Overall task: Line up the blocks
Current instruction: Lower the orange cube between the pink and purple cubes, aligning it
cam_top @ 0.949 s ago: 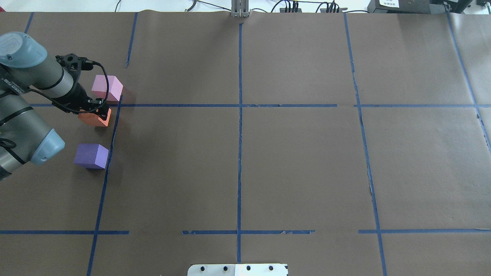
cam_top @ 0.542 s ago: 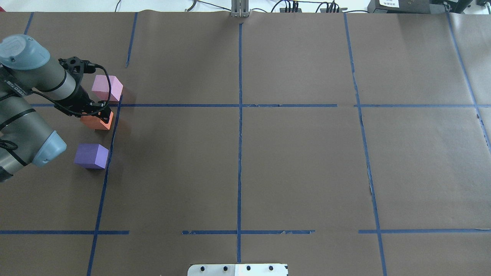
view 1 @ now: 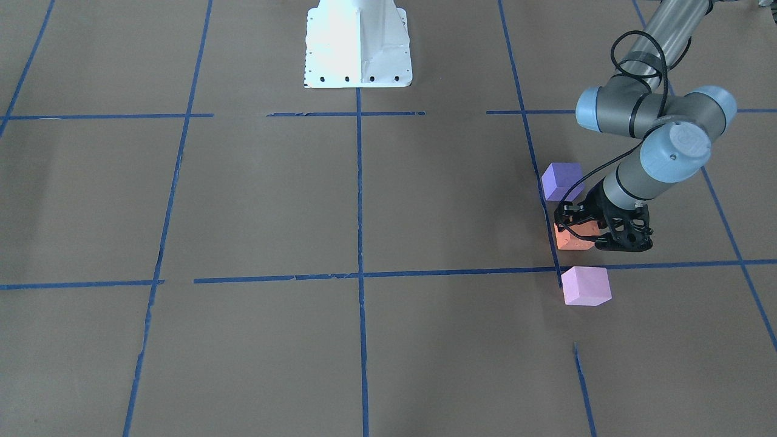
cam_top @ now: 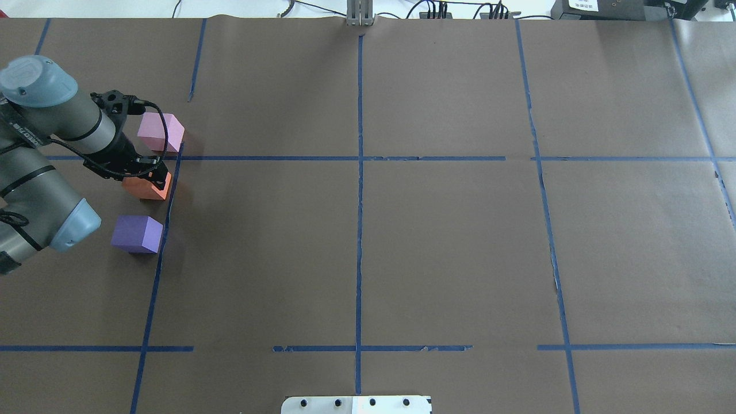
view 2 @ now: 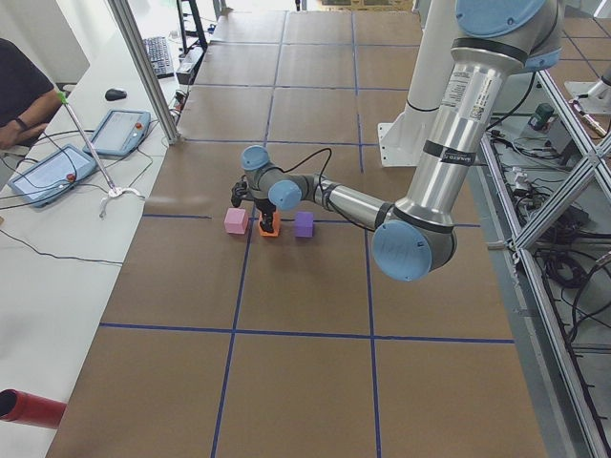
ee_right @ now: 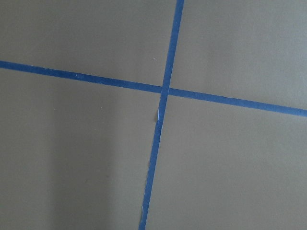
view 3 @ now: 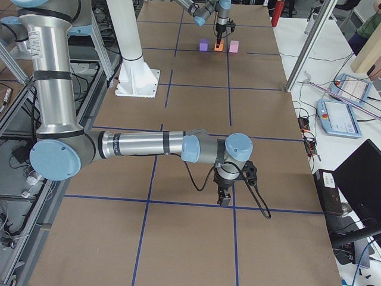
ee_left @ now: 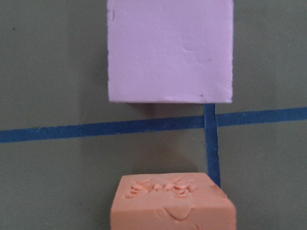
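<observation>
On the table (cam_top: 437,247), the right gripper (view 3: 226,193), its state not to be told, was found well apart, while the left gripper (cam_top: 154,177) was seen clamped on the orange block (cam_top: 144,188) directly beneath it, between the purple block (cam_top: 136,233) robot-ward and the pink block (cam_top: 160,131) beyond, all ranged beside one tape line (cam_top: 150,287).

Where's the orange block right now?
Overhead view, far left: the orange block is between the pink block and purple block, at the left gripper.

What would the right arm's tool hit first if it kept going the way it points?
The right tool points down; first it would meet the brown paper, apparently near a blue tape crossing.
</observation>
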